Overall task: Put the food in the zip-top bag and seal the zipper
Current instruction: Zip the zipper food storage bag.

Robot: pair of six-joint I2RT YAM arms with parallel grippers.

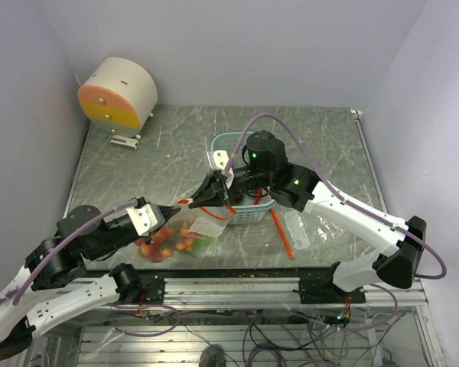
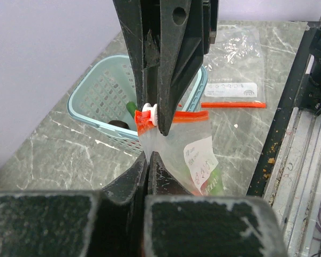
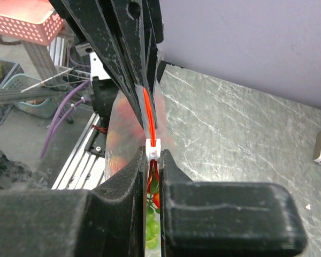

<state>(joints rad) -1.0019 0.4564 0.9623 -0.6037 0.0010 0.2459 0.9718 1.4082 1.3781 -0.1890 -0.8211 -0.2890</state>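
My left claw is clamping the limp, likely slippery bag just below its zipper while my right claw is pinching the small slider.

Pale lavender walls are enclosing the desk at the back and on both sides, and soft, even light is falling across them. The desk is showing a grey, scratched, marble-like top. A round cream and orange drum is sitting at its far left corner. A silver metal rail is running along the near edge, with cables hanging below. Beyond the desk, a pink perforated crate is resting on a stand.
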